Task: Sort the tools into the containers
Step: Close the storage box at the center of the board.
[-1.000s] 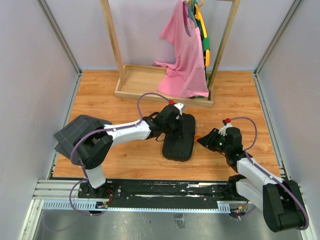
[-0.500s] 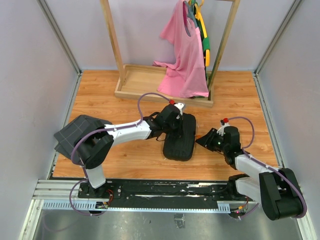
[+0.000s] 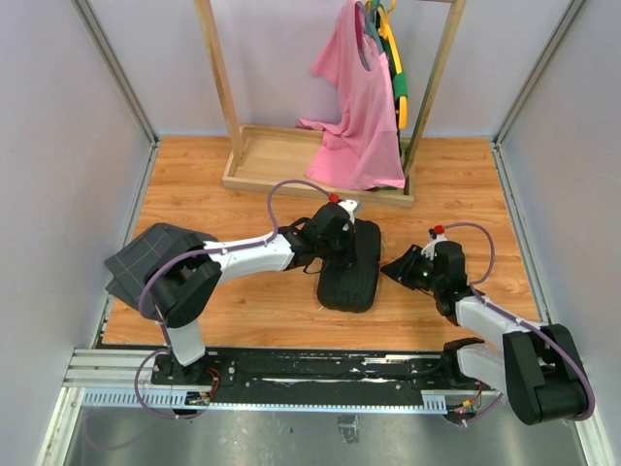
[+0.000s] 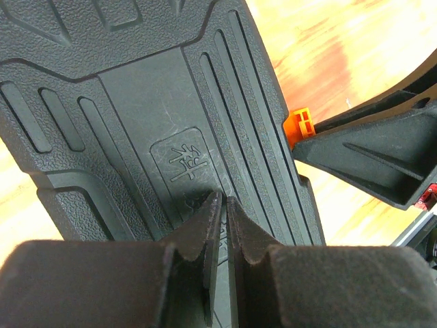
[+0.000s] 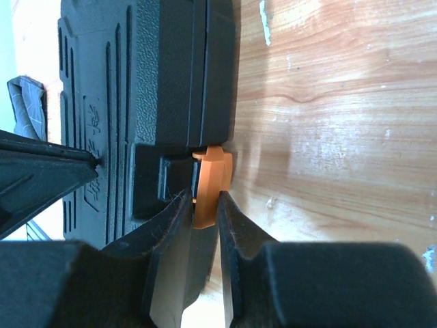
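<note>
Black plastic case lying flat and closed on the wooden table, directly under the left gripper. Has its fingers squeezed nearly together, only a sliver of gap, nothing held between them, tips down on the ribbed lid right by a little stamped mark. Just off to its right in the wrist view: the orange latch on the case's edge, plus the right gripper poking in at the same spot. Narrow grip over there too, one finger either side of the latch and both apparently touching it, so pretty much pinching it. Left of those fingers in that wrist view, the case's side wall and lid; right of them, bare wood. Can't tell what's inside with the lid down. Well behind the left gripper, back by that arm's shoulder, a dark grid-patterned fabric. Far out past both grippers, a pink shirt hanging on a wooden rack.
</note>
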`<state>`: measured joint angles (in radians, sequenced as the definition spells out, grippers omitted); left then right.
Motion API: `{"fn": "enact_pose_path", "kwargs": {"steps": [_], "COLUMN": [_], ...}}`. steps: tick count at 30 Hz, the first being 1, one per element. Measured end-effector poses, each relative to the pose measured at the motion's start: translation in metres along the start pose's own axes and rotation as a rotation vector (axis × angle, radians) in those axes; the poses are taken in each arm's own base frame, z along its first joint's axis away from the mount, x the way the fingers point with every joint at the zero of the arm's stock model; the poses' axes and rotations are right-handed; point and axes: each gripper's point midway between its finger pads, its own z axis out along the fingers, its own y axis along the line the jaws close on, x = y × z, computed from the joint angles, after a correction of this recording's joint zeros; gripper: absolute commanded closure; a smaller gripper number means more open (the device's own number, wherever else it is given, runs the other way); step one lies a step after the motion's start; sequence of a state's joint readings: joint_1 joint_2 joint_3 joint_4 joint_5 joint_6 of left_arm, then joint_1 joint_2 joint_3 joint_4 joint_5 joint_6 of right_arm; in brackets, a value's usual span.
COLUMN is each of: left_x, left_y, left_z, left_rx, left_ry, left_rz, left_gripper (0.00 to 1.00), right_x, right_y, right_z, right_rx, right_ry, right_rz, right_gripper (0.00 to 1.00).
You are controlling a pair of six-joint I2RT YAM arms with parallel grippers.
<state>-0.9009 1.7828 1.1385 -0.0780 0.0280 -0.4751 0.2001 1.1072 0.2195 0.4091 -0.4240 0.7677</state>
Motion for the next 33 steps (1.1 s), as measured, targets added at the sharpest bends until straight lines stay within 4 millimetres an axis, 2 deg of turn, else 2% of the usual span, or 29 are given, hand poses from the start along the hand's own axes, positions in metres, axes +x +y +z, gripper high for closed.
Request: {"fn": "enact_pose_path", "kwargs": {"steps": [6,14,19,33], "left_x": [0.0,-0.001,0.001,-0.001], "left_y": [0.0,-0.002,-0.006,-0.009], "left_z": [0.0,0.002,0.005,0.006], "left_rx": [0.001,0.012,0.026,0.027], "left_ry": [-0.001,-0.005,-0.003,-0.003], "left_rz": [0.0,0.0,0.004,0.007], "left_gripper": [0.86,0.86,0.86,0.87], "right_x": [0.001,-0.014,-0.013,-0.013], "right_y": [-0.008,-0.001,-0.002,0.003], "right_z": [-0.002,-0.018,-0.023,-0.022], "right_rx": [0.045,0.071,0.085,0.056], "right_ry": [0.001,-0.048,-0.04,-0.027], "right_rz": [-0.009,-0.082,-0.109,-0.138], "right_gripper": [0.86,0.91,0.9,0.82]}}
